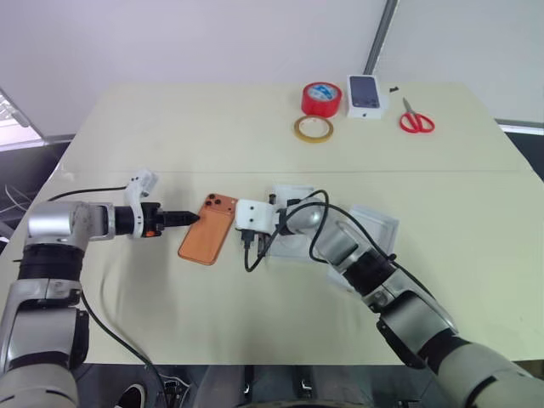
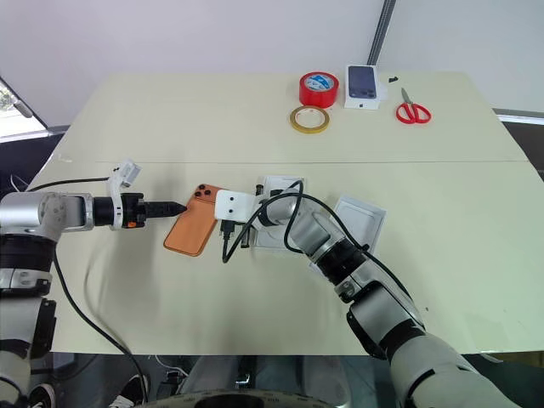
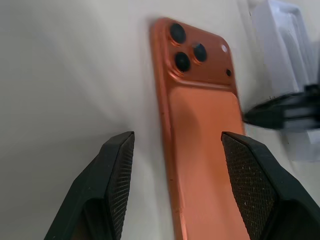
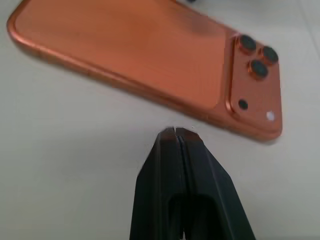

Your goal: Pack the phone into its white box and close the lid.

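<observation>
The orange phone (image 1: pixel 208 228) lies back up on the table, its camera lenses (image 3: pixel 182 47) at the far end. My left gripper (image 3: pixel 177 137) comes in from the phone's left side. It is open, with one finger over the table and the other over the phone's back. My right gripper (image 4: pixel 176 131) is shut and empty, its tip just off the phone's long right edge. The white box (image 2: pixel 280 184) lies right of the phone, partly hidden under my right arm. The lid (image 1: pixel 378 223) rests open side up further right.
At the table's far side are a red tape roll (image 1: pixel 321 99), a yellowish tape ring (image 1: pixel 313 128), a small white box with a phone picture (image 1: pixel 365 93) and red scissors (image 1: pixel 416 119). Black cables loop around my right wrist (image 1: pixel 255 246).
</observation>
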Robot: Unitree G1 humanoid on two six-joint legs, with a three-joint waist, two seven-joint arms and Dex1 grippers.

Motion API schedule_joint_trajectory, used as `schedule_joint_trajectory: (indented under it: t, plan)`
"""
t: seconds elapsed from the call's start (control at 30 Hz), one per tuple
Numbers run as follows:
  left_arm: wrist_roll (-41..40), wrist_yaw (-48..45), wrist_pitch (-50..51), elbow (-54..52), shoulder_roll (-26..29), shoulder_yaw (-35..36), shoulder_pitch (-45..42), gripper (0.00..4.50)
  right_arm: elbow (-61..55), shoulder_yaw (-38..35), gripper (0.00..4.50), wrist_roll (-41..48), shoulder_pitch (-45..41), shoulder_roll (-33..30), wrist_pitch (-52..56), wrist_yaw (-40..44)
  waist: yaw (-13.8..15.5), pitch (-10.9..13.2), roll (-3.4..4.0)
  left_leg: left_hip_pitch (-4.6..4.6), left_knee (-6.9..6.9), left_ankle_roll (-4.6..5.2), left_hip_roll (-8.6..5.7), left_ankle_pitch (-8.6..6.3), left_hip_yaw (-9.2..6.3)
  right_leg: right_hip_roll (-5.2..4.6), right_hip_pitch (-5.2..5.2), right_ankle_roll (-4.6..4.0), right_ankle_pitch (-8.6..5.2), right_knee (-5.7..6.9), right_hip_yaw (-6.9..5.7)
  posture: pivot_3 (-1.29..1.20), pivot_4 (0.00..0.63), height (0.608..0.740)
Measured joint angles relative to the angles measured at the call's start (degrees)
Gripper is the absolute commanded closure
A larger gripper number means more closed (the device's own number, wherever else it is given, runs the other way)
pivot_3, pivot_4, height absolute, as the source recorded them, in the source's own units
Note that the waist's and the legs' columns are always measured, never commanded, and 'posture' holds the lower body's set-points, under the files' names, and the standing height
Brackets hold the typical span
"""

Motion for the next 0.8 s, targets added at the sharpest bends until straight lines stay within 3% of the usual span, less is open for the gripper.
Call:
schedule_joint_trajectory:
  t: [0.33,0.73,0.8]
  plan:
    - [1.34,-2.44,1.6,-0.47,-1.66,-1.68,-0.4,1.58,0.92,-0.6,4.47,-0.28,-0.7,2.08,3.44,2.02,0.01,-0.29,0.2,0.1,-0.02,0.0,0.0,0.0,0.0,-0.01,0.08,0.0,0.0,0.01,0.03,0.0,0.15,0.74]
    - [-0.13,-0.46,8.76,0.18,-7.71,-0.02,-2.69,1.58,1.77,-1.05,4.47,-0.42,-0.7,2.26,3.25,1.35,0.13,-0.52,0.37,0.18,-0.01,0.02,-0.02,-0.02,0.0,-0.03,0.16,0.0,0.0,0.01,0.05,0.0,0.15,0.74]
    - [-0.23,0.08,8.95,2.3,-7.82,1.16,-2.84,2.49,1.84,-1.07,4.5,-0.39,-0.7,2.26,3.2,1.12,0.06,-0.51,0.36,0.18,-0.01,0.02,-0.02,-0.02,0.0,-0.03,0.15,0.0,0.0,0.01,0.05,0.0,0.15,0.74]
